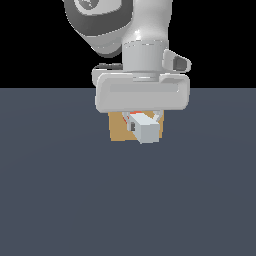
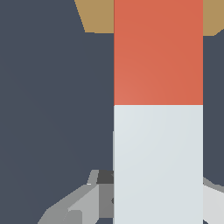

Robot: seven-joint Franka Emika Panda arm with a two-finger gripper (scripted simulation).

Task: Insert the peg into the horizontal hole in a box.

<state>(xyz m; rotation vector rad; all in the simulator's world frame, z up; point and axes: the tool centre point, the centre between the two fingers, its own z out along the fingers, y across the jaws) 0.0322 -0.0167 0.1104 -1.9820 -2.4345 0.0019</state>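
My gripper [image 1: 145,119] is shut on the peg [image 1: 146,129], which lies level above the floor. In the exterior view the peg's white end faces the camera and only a sliver of its red half shows under the hand. The tan box [image 1: 119,128] stands right behind it, mostly covered by the hand and the peg. In the wrist view the peg [image 2: 158,109] runs from its white half, held by the gripper [image 2: 158,199], to its red half, which reaches over the box [image 2: 98,15]. A grey finger [image 2: 83,203] shows on each side of the white half. The horizontal hole is hidden behind the peg.
A flat dark blue-grey floor [image 1: 60,190] stretches all around the box. The arm's white wrist [image 1: 144,55] rises above the hand. Nothing else stands on the floor.
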